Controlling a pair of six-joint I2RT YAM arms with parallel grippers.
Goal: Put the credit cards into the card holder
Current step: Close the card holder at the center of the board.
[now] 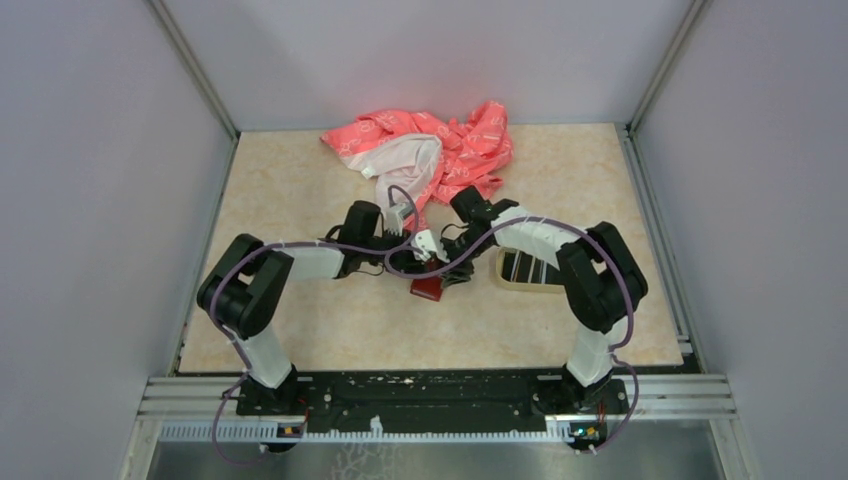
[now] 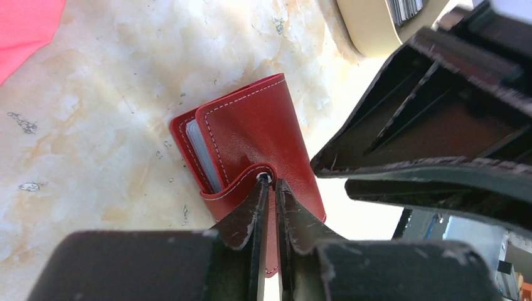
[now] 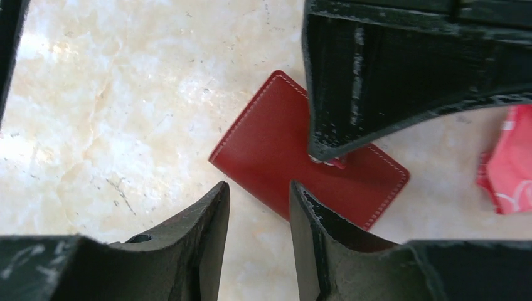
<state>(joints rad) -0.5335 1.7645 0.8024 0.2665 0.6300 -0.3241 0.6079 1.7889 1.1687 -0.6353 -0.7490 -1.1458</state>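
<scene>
Left gripper (image 2: 267, 199): clenched on the snap strap of the card holder (image 2: 251, 135), probably to pull the flap open.
Card holder: lies on the table (image 1: 300, 200) between the 2 grippers, folded, grey-blue pockets showing at 1 edge.
Right gripper (image 3: 259, 216): fingers apart, nothing between them, hovering just over the holder, perhaps to press it down.
Credit cards (image 1: 528, 266): in the beige tray (image 1: 520, 288), right of the holder, not yet inserted.
</scene>
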